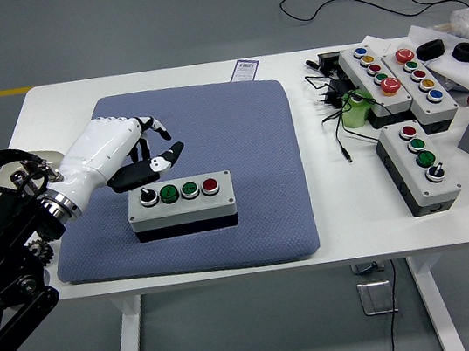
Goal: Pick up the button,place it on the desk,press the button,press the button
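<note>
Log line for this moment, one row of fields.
left hand: partly closed, above button box's left end | button box: flat on blue mat | right hand: not in view
</note>
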Robot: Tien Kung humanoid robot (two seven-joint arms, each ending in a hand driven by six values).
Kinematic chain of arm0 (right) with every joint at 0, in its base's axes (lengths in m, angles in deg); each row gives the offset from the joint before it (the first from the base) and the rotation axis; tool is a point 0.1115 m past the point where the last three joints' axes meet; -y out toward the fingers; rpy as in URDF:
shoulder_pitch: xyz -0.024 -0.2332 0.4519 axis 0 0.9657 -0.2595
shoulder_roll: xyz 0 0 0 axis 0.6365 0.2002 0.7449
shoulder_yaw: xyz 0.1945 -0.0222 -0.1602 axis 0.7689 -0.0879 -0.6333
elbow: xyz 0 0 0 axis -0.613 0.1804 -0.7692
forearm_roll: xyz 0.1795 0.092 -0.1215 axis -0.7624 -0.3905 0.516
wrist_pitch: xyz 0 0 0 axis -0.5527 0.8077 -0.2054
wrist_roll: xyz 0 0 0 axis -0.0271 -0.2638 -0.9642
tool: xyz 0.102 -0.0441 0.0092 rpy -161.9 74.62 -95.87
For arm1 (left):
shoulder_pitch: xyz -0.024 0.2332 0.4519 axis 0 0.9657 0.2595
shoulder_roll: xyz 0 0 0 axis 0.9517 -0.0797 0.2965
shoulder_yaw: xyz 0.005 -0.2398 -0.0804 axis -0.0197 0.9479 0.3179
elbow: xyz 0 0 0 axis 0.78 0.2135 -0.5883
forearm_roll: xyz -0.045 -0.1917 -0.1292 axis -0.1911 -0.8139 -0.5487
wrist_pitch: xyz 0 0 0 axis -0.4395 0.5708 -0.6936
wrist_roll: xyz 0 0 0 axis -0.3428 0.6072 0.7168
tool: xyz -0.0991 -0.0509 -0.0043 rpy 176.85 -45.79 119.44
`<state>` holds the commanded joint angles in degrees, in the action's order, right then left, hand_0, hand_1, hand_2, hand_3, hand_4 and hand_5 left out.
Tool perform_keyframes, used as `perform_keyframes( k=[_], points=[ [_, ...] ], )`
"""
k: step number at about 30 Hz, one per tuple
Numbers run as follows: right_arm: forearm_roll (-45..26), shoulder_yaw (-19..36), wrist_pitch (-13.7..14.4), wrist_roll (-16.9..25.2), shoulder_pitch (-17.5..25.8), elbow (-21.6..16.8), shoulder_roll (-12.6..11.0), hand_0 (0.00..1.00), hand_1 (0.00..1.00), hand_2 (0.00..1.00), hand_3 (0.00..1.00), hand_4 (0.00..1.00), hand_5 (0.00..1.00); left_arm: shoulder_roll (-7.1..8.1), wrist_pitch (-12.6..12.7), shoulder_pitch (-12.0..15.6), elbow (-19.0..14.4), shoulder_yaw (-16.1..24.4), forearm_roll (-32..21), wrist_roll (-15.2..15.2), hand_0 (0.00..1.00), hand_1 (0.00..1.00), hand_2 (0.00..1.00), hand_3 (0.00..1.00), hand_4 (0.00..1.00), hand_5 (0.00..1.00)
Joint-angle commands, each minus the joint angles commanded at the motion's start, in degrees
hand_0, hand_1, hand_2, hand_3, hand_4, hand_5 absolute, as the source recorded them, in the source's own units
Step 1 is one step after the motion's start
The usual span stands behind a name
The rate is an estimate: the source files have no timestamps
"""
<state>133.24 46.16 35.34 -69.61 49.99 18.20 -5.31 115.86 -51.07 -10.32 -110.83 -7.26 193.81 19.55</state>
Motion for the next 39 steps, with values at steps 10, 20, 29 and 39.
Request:
perform_keyframes(
  k=[10,20,29,39],
  points=[
    [-0.53,-0.41,0.09,0.17,-0.09,0.00,0.06,0.673,0.658,0.674,0.624,0.310,0.173,-1.06,-4.70,-0.21,0.73,-4.57,0.27,2.40,0.002,0.002,0.002,0.620,0.616,0.807],
    [-0.54,-0.48,0.07,0.26,-0.03,0.00,0.01,0.673,0.658,0.674,0.624,0.310,0.173,-1.91,-2.55,-0.85,1.23,-6.63,-0.09,3.37,0.002,0.002,0.002,0.631,0.613,0.802],
    [-0.95,-0.80,0.17,0.37,-0.15,0.00,-0.08,0.673,0.658,0.674,0.624,0.310,0.173,-2.50,-2.63,-1.25,3.26,-7.68,0.24,3.32,0.002,0.002,0.002,0.632,0.613,0.776],
    [-0.94,-0.79,0.17,0.35,-0.27,0.00,-0.15,0.673,0.658,0.674,0.624,0.310,0.173,-2.62,-4.07,-1.47,4.80,-8.60,0.10,3.52,0.002,0.002,0.002,0.632,0.614,0.778]
  ],
)
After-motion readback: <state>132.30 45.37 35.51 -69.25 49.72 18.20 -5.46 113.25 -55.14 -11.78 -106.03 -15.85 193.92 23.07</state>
